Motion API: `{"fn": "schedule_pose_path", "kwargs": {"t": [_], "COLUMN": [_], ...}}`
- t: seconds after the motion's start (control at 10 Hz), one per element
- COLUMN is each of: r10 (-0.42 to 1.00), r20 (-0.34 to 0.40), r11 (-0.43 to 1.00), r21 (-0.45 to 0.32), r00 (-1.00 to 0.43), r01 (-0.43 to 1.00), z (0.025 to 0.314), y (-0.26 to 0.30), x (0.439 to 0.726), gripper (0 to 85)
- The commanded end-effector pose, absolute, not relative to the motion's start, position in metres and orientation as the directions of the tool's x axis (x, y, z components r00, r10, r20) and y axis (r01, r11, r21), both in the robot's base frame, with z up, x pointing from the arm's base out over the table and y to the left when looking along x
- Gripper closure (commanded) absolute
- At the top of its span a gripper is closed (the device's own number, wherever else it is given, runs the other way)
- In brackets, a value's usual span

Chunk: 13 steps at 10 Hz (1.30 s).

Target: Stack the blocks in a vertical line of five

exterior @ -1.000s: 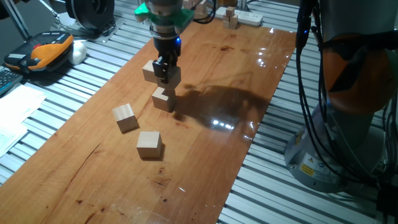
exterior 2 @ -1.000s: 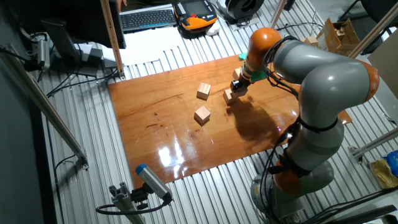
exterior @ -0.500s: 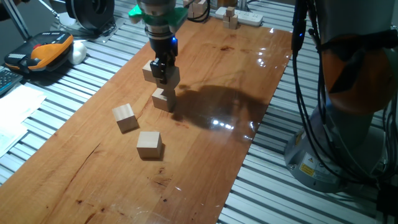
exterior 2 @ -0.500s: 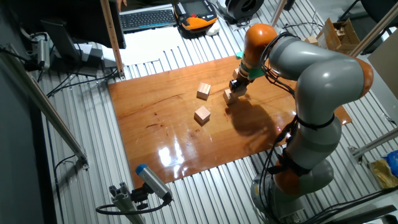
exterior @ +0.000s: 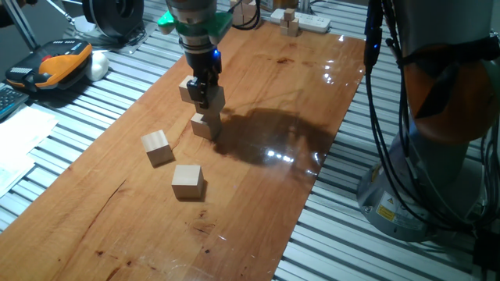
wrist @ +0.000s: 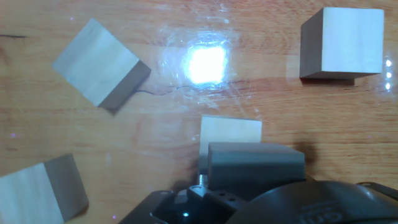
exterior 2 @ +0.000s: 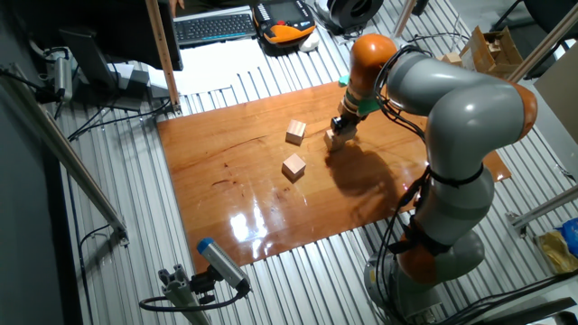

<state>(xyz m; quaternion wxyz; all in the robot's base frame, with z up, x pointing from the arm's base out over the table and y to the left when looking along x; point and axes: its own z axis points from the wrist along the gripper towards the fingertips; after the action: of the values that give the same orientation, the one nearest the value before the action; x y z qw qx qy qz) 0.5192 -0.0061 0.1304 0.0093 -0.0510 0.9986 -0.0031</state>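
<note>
Gripper [exterior: 205,95] gripping block [exterior: 216,96] — above another block [exterior: 204,125]

A glossy reddish wooden board [exterior: 258,179] lies on a ribbed metal table [exterior: 367,250], with light glaring off the varnish near its right edge. At ten o'clock sits an orange and black handset [exterior: 58,62]; white paper [exterior: 16,148] lies at nine. In the other fixed view a keyboard [exterior 2: 215,25] rests at twelve o'clock and a wooden post [exterior 2: 163,50] stands at eleven.
</note>
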Motion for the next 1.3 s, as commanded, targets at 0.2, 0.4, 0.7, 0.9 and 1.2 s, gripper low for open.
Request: {"fn": "schedule_pose_path", "kwargs": {"t": [0.2,0.4,0.7,0.9,1.2], "r10": [-0.106,-0.108,-0.106,-0.076,-0.053], "r20": [-0.02,-0.017,-0.017,-0.02,-0.022], "r11": [0.994,0.994,0.994,0.997,0.999], "r21": [-0.006,-0.014,-0.019,-0.009,-0.003], "r00": [-0.994,-0.994,-0.994,-0.997,-0.998], "r01": [-0.106,-0.107,-0.106,-0.075,-0.053], "z": [0.1292,0.1291,0.1272,0.1249,0.1254], "y": [-0.0044,-0.0039,-0.0025,0.0003,-0.0002], "x": [0.5186,0.5184,0.5185,0.5179,0.5178], "gripper": [51.0,51.0,51.0,51.0,51.0]}}
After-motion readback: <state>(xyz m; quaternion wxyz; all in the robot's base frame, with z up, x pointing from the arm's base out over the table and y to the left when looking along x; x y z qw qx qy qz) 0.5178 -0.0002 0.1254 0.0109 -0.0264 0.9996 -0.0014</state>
